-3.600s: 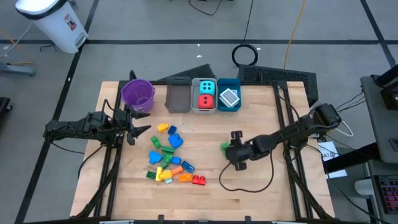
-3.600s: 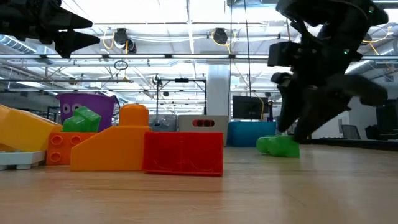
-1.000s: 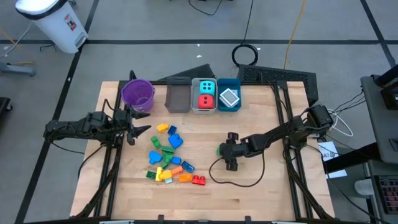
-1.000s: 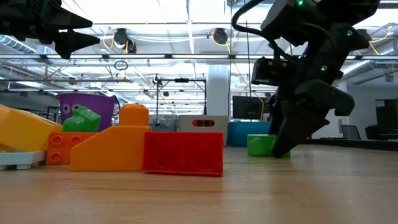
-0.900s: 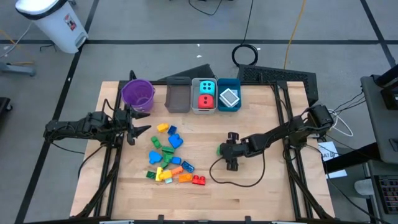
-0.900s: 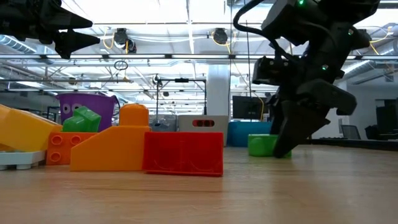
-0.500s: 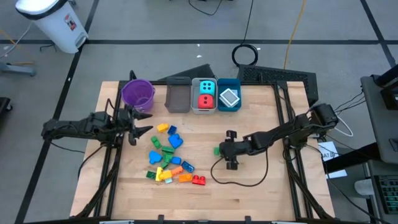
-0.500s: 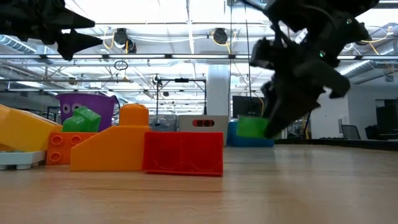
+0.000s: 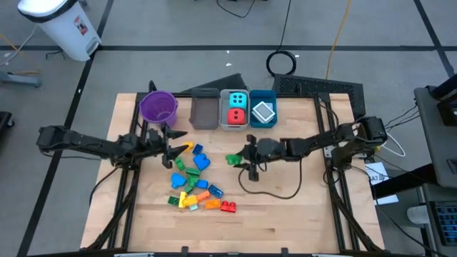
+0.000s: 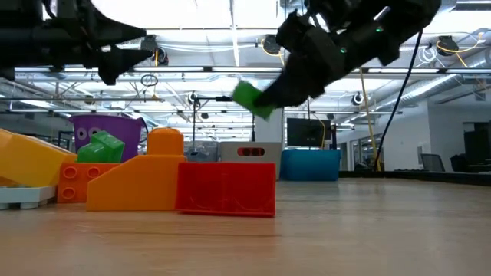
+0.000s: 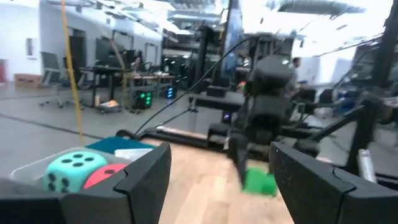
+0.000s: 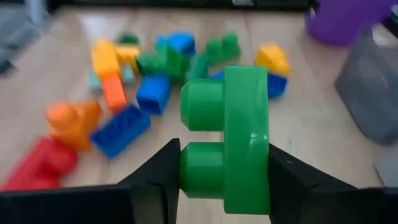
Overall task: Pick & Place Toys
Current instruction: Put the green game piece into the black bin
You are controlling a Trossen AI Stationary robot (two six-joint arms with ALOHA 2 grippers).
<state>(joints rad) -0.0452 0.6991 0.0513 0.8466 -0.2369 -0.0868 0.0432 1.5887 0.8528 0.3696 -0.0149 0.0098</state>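
Note:
My right gripper [image 9: 239, 158] is shut on a green brick [image 12: 239, 140], held above the middle of the table; the brick also shows in the low view [image 10: 249, 98] and the left wrist view [image 11: 258, 182]. My left gripper [image 9: 175, 135] is open and empty, above the far end of the pile of coloured bricks [image 9: 193, 178], pointing toward the right gripper. A cyan die [image 9: 237, 99] and a red die [image 9: 235, 116] lie in the white bin [image 9: 224, 111]. A white flat piece [image 9: 263, 111] lies in the blue bin [image 9: 273, 114]. My right gripper pinches the green brick between its two fingers, one finger on the tops of its two studs [image 12: 184, 168] and the other on the opposite flat face [image 12: 267, 177]. The fingers come slanting down from the table's right. The brick is lifted clear of the table.
A purple bucket [image 9: 157, 107] stands at the far left of the table. A grey bin [image 9: 205, 111] stands left of the white bin along the far edge. A black cable [image 9: 271, 193] trails on the wood under the right arm. Bare wood lies at the near right.
My right gripper has lifted the green brick off the table and carried it up and toward the table's left and far edge, staying shut on it. My left gripper has reached toward the table's right, over the far end of the brick pile.

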